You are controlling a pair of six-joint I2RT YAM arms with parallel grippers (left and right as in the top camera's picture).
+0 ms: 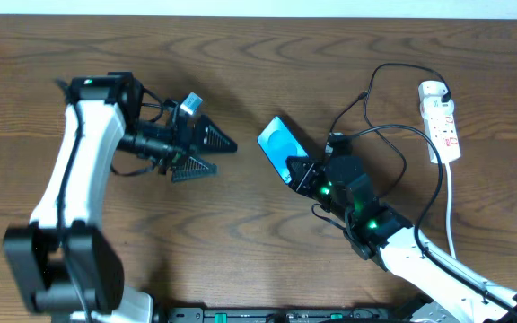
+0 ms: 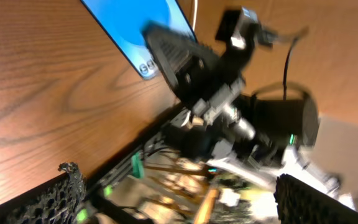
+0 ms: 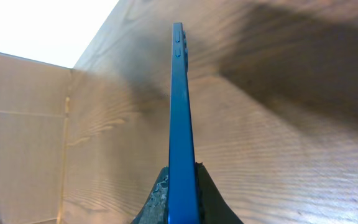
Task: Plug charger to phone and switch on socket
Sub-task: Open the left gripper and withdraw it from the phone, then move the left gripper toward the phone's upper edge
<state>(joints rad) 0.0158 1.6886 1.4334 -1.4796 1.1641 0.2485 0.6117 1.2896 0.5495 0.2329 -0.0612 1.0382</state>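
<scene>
The phone (image 1: 277,142) has a cyan-blue screen and is held up off the table by one end in my right gripper (image 1: 300,170), which is shut on it. In the right wrist view the phone (image 3: 178,106) is edge-on between the jaws (image 3: 179,196). The left wrist view shows its screen (image 2: 132,28) at the top. My left gripper (image 1: 206,154) is open and empty, left of the phone and pointing at it; its fingers frame the bottom of the left wrist view (image 2: 179,208). The black charger cable (image 1: 393,135) loops from the white adapter (image 1: 433,90) in the socket strip (image 1: 444,126) toward my right wrist. Its tip is not clear.
The strip's thick white cord (image 1: 451,211) runs down toward the front edge beside my right arm. The table (image 1: 240,63) is brown wood. Equipment at the table's front edge shows blurred in the left wrist view (image 2: 185,186).
</scene>
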